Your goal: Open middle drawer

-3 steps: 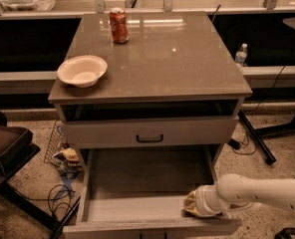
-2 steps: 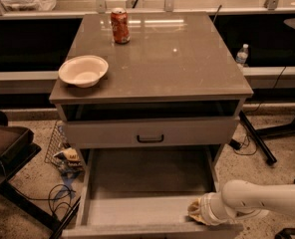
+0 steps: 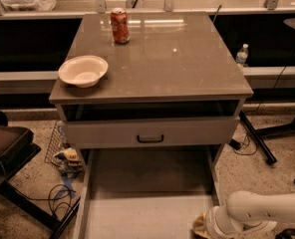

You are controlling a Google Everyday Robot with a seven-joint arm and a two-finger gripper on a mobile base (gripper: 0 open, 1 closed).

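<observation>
The middle drawer (image 3: 147,198) juts far out beneath the table (image 3: 187,59), with the end effector (image 3: 202,226) at its front right corner, its grip impossible to tell; opening looks nearly complete, so the next move is probably letting go and backing clear.

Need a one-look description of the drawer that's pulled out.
Start at the grey cabinet with the white bowl on top. Under its shut drawer with the black handle, the middle drawer juts toward the camera, the hand at its front right corner. It alone shows its grey inside.
</observation>
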